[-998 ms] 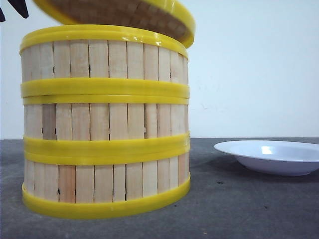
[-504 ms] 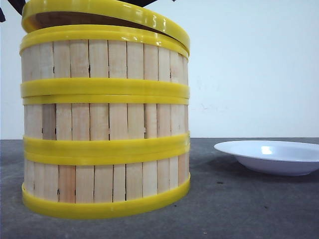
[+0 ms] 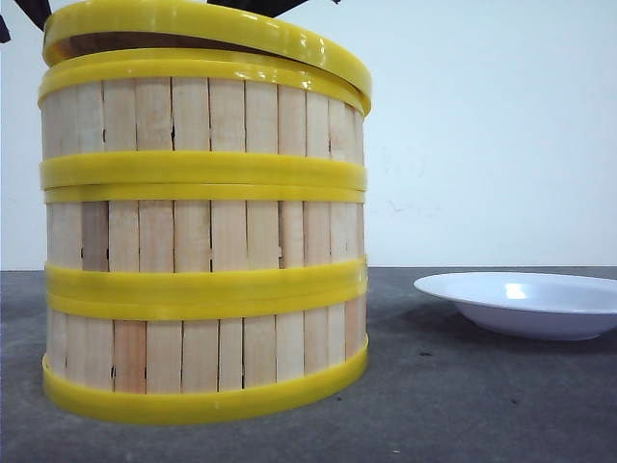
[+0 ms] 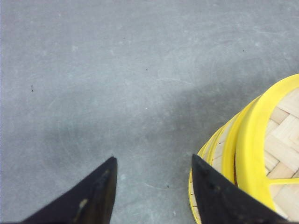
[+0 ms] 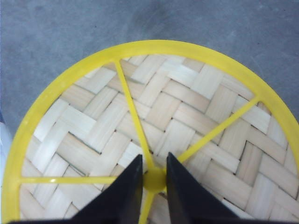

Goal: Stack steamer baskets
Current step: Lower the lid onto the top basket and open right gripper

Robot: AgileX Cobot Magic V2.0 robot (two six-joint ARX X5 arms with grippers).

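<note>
Right claw (image 5: 154,179) pinches the yellow knob of the domed woven yellow-rimmed lid (image 3: 207,29), which sits tilted atop three stacked pale-slatted, yellow-rimmed steamer baskets (image 3: 204,236). Beside that stack hangs the left claw (image 4: 154,186), spread, apparently empty.

No readable text, label, brand, number or sign anywhere (checked in all three views). Nothing printed on the yellow rims or pale slats of the steamer baskets (image 3: 204,231), on the woven lid (image 5: 154,135), on the white plate (image 3: 525,304), or on the grey bench (image 4: 117,70).
</note>
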